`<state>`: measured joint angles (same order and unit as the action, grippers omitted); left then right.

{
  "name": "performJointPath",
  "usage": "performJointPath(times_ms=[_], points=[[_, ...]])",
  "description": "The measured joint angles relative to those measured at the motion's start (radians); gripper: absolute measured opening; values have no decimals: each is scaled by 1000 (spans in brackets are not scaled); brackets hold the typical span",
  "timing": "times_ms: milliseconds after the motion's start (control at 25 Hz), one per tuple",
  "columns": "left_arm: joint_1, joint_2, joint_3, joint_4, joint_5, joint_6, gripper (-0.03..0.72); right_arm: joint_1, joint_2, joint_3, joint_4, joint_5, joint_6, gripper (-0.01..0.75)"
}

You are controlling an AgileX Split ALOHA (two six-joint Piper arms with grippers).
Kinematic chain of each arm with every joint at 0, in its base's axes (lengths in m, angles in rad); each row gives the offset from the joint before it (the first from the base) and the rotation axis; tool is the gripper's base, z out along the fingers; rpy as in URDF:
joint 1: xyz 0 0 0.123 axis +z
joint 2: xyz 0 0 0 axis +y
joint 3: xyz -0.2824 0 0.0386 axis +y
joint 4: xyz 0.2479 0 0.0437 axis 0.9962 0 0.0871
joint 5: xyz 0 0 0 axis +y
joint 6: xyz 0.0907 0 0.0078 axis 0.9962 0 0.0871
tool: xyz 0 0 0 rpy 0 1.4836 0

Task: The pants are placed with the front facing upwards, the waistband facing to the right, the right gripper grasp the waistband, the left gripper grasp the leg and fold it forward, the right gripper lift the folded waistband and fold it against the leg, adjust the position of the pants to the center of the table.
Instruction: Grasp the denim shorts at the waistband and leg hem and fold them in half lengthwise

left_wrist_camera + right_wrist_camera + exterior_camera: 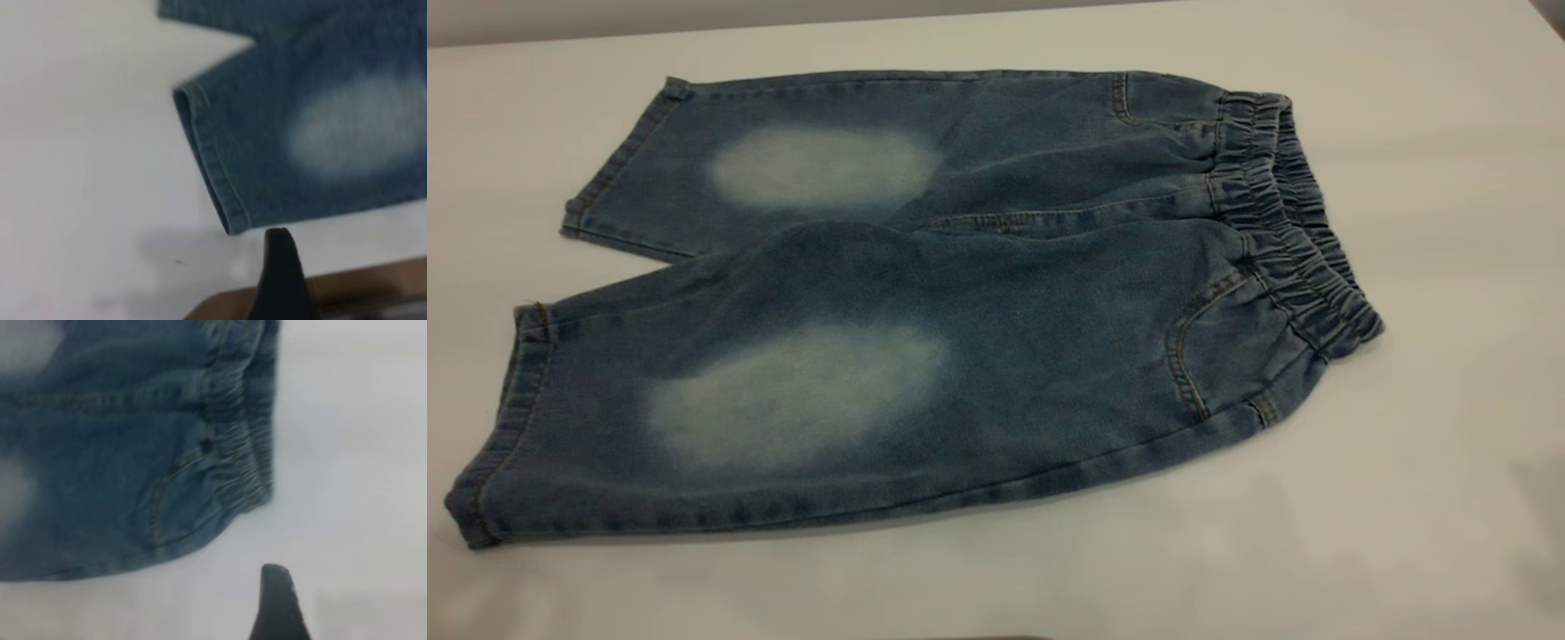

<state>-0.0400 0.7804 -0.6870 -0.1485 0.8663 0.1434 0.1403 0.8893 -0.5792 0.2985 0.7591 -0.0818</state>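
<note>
Pants (925, 293) lie flat on the white counter (1449, 267) in the exterior view, long axis left to right, waistband (1294, 227) at the right, leg hems at the left. From the left wrist, the left end effector (280, 273) hovers off a hem, one finger showing. From the right wrist, the right end effector (277, 603) hangs near the waistband; neither grips anything.

We see the pants (925, 293) lying flat on the counter (1449, 462). The waistband (1285, 222) lies at the right end and the two leg openings at the left. One leg lies toward the far edge, the other nearer the camera, partly overlapping it.
</note>
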Motion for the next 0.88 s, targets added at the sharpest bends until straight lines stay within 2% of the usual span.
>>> performJointPath(times_ms=[200, 560, 880], points=[[0, 201, 0, -68, -37, 97, 463, 0, 220, 0, 133, -106, -78, 452], [0, 442, 0, -89, -142, 112, 463, 0, 609, -17, 325, -281, -239, 452], [0, 521, 0, -104, -185, 112, 463, 0, 845, -141, 446, -290, -349, 452]])
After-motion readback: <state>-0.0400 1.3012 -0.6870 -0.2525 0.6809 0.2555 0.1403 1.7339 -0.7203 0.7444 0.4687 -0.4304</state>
